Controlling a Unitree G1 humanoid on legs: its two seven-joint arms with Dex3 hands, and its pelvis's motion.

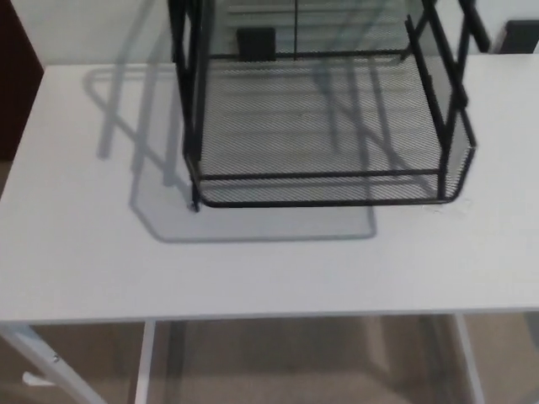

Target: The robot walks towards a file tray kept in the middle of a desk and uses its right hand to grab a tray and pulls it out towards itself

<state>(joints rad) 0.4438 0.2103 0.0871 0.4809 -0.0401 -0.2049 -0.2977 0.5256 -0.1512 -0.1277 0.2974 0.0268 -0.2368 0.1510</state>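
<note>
Neither hand appears in the head view, so the state of each hand, spread, closed or holding, cannot be told. The file tray (324, 126), a black wire-mesh rack, stands on the white bench (253, 269) toward the far middle, its upper tiers cut off by the top of the frame. The lowest tray (320, 181) sits flush in the rack frame and is not drawn out; its front rim (324, 202) runs parallel to the near bench edge, with a bare band of bench surface in between. The step in hand is judged to be the final approach and the first reach of the right hand. Because no hand is visible, positions relative to it cannot be fixed; the right hand is expected to enter from picture right and should meet the front rim near its middle or right of middle. Hook the fingers over the rim wire instead of pressing into the mesh, then draw straight back along the slide direction; an off-axis pull is likely to skew the tray in its uprights or drag the whole rack across the smooth bench. The black uprights (189, 101) at the left and right corners bound the opening. Dark objects (255, 40) behind the rack are too indistinct to identify. Nothing lies on the bench in front of the rim.
</note>
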